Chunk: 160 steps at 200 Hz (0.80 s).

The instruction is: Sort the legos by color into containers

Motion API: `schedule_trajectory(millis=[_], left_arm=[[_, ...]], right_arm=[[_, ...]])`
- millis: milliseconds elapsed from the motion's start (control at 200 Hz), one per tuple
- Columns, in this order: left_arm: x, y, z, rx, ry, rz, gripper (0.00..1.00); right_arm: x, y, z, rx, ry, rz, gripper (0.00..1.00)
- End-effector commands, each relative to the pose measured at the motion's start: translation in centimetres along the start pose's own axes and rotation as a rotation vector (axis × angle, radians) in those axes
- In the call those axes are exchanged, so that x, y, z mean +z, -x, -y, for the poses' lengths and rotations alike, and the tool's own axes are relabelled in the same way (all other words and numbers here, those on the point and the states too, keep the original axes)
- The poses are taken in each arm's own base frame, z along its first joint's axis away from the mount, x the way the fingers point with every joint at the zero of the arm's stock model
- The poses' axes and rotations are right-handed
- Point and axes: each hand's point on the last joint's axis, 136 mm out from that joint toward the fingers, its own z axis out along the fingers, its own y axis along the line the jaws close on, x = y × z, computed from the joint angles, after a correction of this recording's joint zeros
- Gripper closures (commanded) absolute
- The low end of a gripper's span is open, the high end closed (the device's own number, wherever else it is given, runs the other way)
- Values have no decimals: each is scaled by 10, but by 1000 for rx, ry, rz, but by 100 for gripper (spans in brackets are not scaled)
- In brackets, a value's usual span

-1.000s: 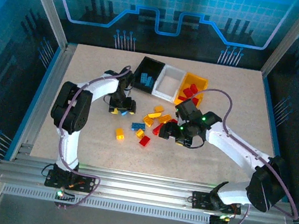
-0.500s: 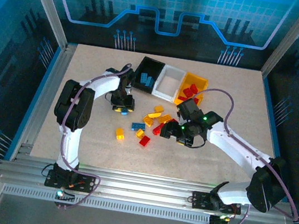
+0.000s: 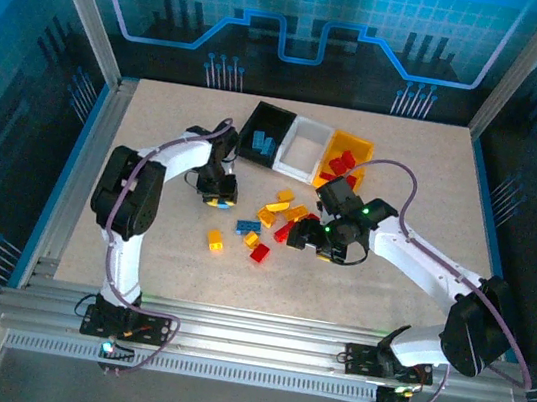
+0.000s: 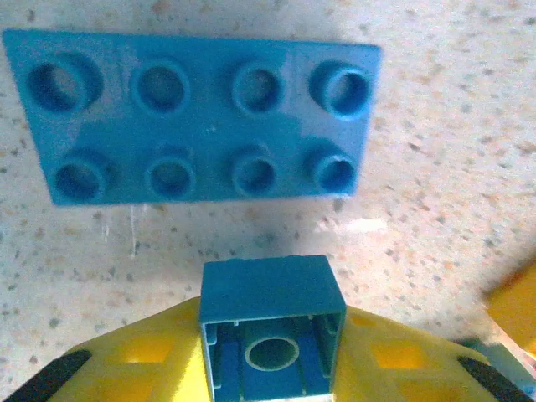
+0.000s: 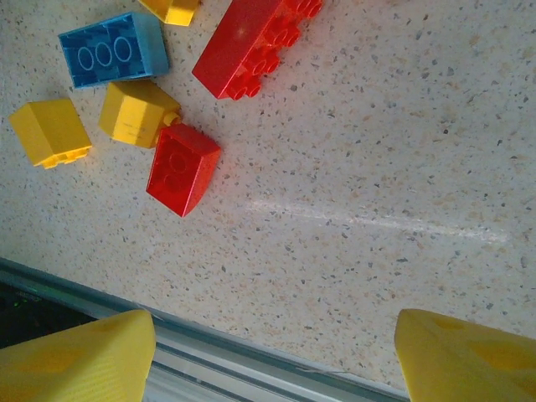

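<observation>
My left gripper [image 4: 272,360] is shut on a small blue brick [image 4: 272,331], held just above the table, hollow underside toward the camera. Beneath it lies a flat blue eight-stud brick [image 4: 193,117]. From above, the left gripper [image 3: 218,195] is left of the loose pile. My right gripper [image 5: 272,360] is open and holds nothing. Beyond it lie a red brick [image 5: 182,167], two yellow bricks [image 5: 138,113], a blue brick [image 5: 113,50] and a long red brick [image 5: 255,38]. The black bin [image 3: 257,113], white bin [image 3: 301,151] and yellow-orange bin [image 3: 354,137] stand in a row at the back.
Loose bricks lie mid-table: a yellow one [image 3: 215,241], a blue one [image 3: 245,226], a red one [image 3: 260,252] and an orange cluster [image 3: 278,207]. The black bin holds blue bricks, the yellow-orange bin red ones. An aluminium rail [image 5: 251,356] runs along the near table edge.
The left gripper's yellow fingers have drawn together on the small blue brick. The right arm has hardly moved.
</observation>
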Motion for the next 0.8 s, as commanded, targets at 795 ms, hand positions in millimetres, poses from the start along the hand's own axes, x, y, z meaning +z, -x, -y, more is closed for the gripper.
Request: schedule_trajectory(millis=[795], left_arm=[[-79, 192, 114, -241, -492, 257, 63]], right_arm=[[-46, 4, 35, 22, -41, 129, 23]])
